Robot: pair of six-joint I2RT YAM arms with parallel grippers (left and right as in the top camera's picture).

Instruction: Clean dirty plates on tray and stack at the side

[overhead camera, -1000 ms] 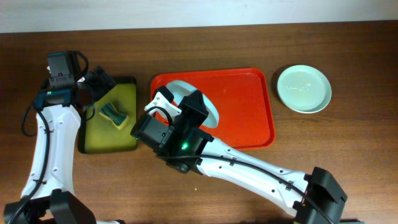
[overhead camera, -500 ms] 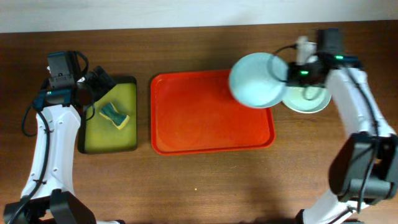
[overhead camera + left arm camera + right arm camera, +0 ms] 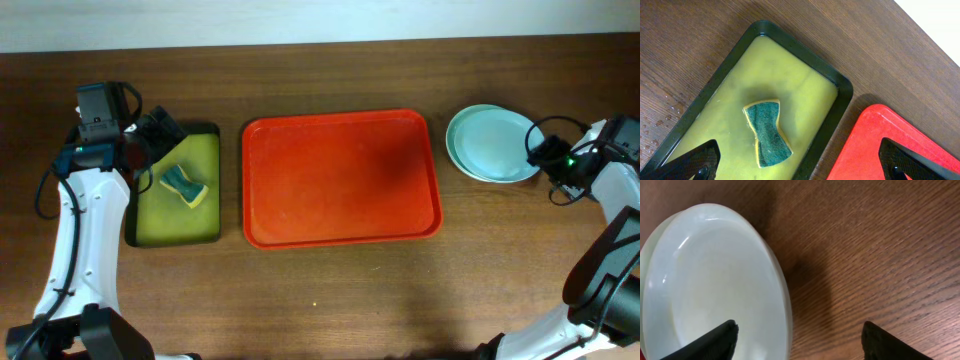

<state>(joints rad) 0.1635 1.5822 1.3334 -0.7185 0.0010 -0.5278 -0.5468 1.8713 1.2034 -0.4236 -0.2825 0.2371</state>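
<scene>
1. The right gripper [image 3: 799,339] is hanging low with its jaws spread wide and gripping nothing. One fingertip [image 3: 715,341] is sitting over a plate's edge and the other over bare wood.
2. Just beneath it, the plates [image 3: 710,280] are lying stacked on the table [image 3: 880,255]. The top one is pale mint-blue and glossy, and a second rim is peeking out at one side. Whether a third is lying under them cannot be told.
3. The left gripper [image 3: 800,162] is hovering with its jaws released and wide apart, holding nothing, above the small black-rimmed tray [image 3: 841,95].
4. Below it, a sponge [image 3: 767,132] is lying flat on that tray's yellow-green inside, green face up, apart from the walls.
5. Water droplets [image 3: 660,120] are sitting on the wood just beside the small tray's outer rim.
6. Farther out, the red tray [image 3: 340,235] is lying between the small tray and the plates. The stack is resting off it, on the table just beside its far right corner.
</scene>
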